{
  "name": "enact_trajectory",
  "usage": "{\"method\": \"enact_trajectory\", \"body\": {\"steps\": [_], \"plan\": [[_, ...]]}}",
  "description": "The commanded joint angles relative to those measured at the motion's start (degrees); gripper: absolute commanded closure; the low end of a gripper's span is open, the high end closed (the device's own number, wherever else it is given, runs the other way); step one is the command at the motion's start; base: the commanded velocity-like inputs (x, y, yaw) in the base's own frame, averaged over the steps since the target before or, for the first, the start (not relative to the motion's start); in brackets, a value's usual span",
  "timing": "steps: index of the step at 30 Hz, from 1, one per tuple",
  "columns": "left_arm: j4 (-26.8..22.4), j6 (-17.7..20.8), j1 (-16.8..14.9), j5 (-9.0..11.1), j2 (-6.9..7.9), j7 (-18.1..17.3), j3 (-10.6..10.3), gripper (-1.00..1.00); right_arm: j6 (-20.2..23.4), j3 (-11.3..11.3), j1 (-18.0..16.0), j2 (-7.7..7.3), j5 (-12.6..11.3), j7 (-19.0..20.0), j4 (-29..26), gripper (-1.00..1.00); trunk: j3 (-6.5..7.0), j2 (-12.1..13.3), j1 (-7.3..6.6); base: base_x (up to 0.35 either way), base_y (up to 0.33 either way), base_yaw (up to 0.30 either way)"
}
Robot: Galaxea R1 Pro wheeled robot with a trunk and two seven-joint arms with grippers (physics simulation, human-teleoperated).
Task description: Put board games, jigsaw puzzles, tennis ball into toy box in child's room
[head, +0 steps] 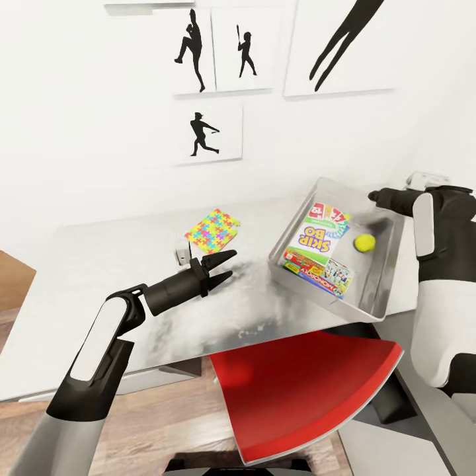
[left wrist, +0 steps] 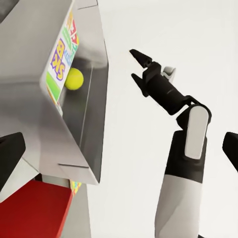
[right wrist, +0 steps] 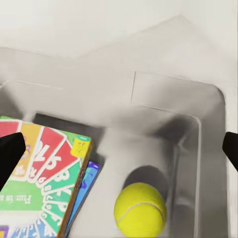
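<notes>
The light grey toy box (head: 380, 281) stands on the right part of the table (head: 99, 264). Inside it lie the Skip-Bo board game (head: 316, 235), the Monopoly board game (head: 320, 271) and the tennis ball (head: 364, 243). One jigsaw puzzle (head: 213, 230) lies flat on the table left of the box. My left gripper (head: 233, 263) is open just in front of the puzzle, holding nothing. My right gripper (head: 374, 196) is open above the box's far rim. From the right wrist I look down on the ball (right wrist: 140, 209) and the Skip-Bo game (right wrist: 44, 173), with a blue edge beneath it.
A red chair (head: 311, 396) is pushed under the table's front edge below the box. A small white part is mounted on my left wrist. Black baseball-player prints (head: 198, 132) hang on the white wall behind.
</notes>
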Motion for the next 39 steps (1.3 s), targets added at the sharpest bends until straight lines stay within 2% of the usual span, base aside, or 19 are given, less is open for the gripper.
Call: {"method": "enact_trajectory", "body": {"steps": [1, 8, 14, 27, 39], "plan": [[-0.04, 0.07, -0.04, 0.52, 0.03, 0.43, -0.04, -1.00, 0.20, 0.02, -0.03, -0.01, -0.63, -0.52, -0.09, -1.00, -0.06, -0.05, 0.02, 0.000, 0.000, 0.000], [-0.04, -0.11, 0.45, 0.52, 0.03, 0.20, -0.01, -1.00, 6.27, -0.49, 3.05, -0.36, -1.09, -0.11, -14.69, -1.00, -0.06, -0.05, 0.02, 0.000, 0.000, 0.000], [-0.04, -0.21, 0.63, 0.52, 0.04, -0.21, 0.00, -1.00, 6.52, -0.68, 5.16, -0.53, -1.22, 0.07, -20.93, -1.00, -0.06, -0.05, 0.02, 0.000, 0.000, 0.000], [-0.04, -0.19, 0.94, 0.45, 0.03, -0.41, 0.00, -1.00, 6.52, -0.72, 6.30, -0.66, -1.32, 0.23, -23.63, -1.00, -0.06, -0.05, 0.02, -0.011, 0.009, 0.000], [-0.03, -0.21, 0.98, 0.44, 0.03, -0.43, 0.00, -1.00, 6.52, -0.68, 6.46, -0.59, -1.30, 0.23, -23.91, -1.00, -0.06, -0.05, 0.02, -0.144, 0.161, 0.000]]}}
